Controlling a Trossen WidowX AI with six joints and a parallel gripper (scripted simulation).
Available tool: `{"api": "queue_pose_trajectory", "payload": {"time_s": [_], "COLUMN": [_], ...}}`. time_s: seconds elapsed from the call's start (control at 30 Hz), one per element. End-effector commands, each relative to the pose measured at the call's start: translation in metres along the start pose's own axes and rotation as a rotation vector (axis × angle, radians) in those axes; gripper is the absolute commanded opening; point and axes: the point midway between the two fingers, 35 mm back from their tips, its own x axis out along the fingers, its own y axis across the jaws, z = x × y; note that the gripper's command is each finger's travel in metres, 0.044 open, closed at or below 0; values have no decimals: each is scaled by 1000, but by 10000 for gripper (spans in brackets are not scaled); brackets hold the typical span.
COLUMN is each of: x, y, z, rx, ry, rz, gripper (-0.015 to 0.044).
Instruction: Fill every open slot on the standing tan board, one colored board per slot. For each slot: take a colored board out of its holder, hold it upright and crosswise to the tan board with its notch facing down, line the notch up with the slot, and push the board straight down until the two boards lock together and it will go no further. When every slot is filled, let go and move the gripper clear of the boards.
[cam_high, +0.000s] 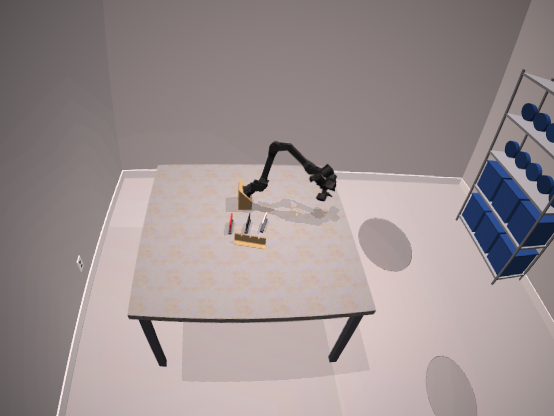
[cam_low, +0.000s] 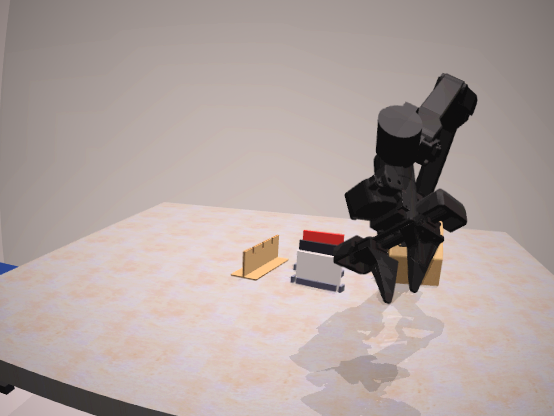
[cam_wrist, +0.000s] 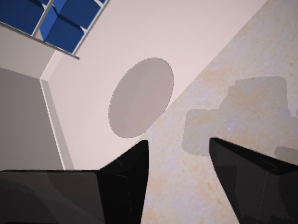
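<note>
Right now my black two-finger gripper (cam_high: 323, 192) (cam_low: 401, 296) (cam_wrist: 178, 145) is about half open with nothing in it. The thin red board (cam_high: 231, 223) (cam_low: 323, 237), thin black board (cam_high: 248, 223) (cam_low: 317, 245) and thin white board (cam_high: 264, 222) (cam_low: 318, 267) stand in holders on the bench (cam_high: 240, 290) (cam_low: 175, 320) (cam_wrist: 190, 185), near the notched tan board (cam_high: 250, 240) (cam_low: 261, 254). If I swing in too low, I could knock them over. If I grab one crooked, its notch might miss the slot. They stand upright, long sides pointing across the tan board's long side.
</note>
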Motion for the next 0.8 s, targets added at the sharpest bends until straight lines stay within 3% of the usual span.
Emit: {"api": "queue_pose_trajectory", "payload": {"time_s": [0.0, 0.3, 0.57, 0.77], "x": [-3, -28, -65, -115], "y": [-29, -96, -168, -242], "z": [21, 67, 94, 99], "rx": [-34, 10, -44, 0], "ry": [-50, -180, -192, -164], "rz": [-108, -354, -599, -820], "gripper": [188, 188, 188, 188]}}
